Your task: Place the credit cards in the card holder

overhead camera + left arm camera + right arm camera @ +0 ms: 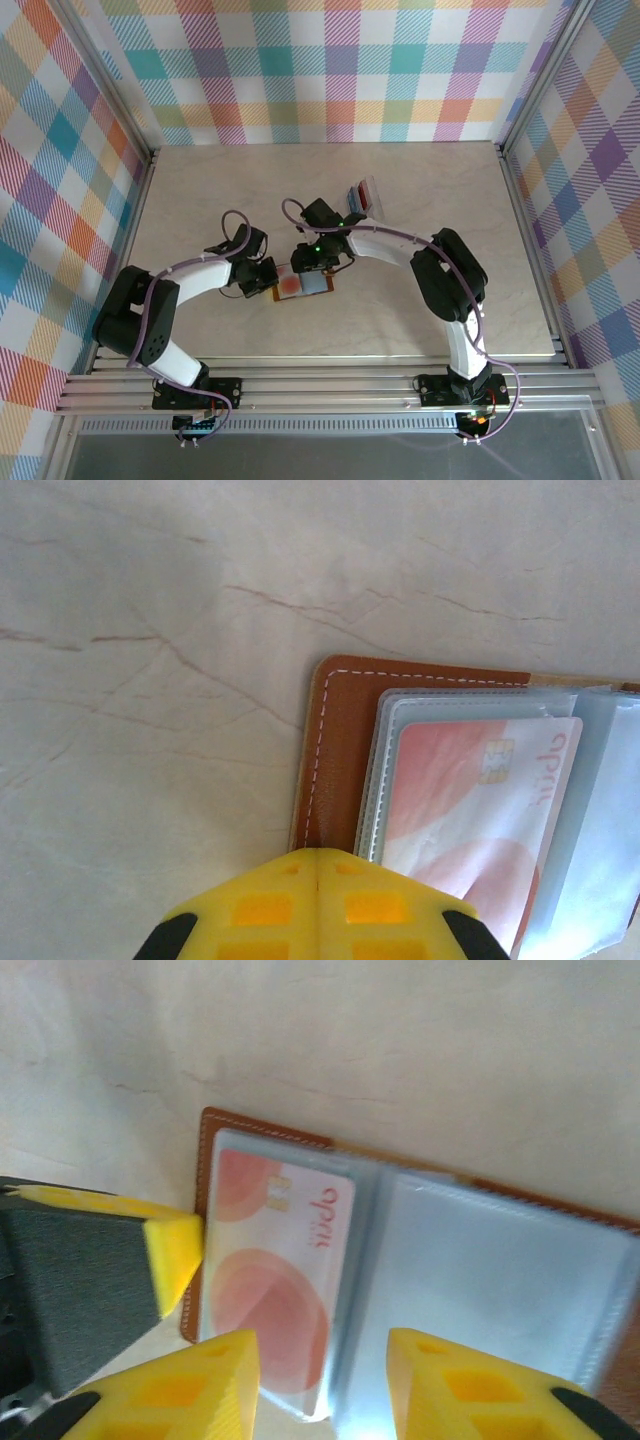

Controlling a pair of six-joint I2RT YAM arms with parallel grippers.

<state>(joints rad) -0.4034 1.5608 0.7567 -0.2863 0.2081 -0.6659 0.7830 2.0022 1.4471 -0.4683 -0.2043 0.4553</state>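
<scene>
The brown card holder (300, 285) lies open and flat on the table, clear pockets up. A red and white credit card (275, 1280) sits in its left clear pocket (470, 800). The right-hand pockets (500, 1280) look empty. My left gripper (318, 852) is shut, its yellow tips resting on the holder's brown left edge (340, 720); one finger (175, 1245) is also seen in the right wrist view. My right gripper (322, 1360) hangs open just above the holder, its fingers straddling the card's near end, holding nothing. More credit cards (362, 193) lie at the back.
A clear plastic tray (377, 205) holding the other cards stands behind the right gripper (312, 268). The left gripper (268, 283) and both forearms crowd the table's middle. Metal rails and checked walls ring the beige table (450, 180).
</scene>
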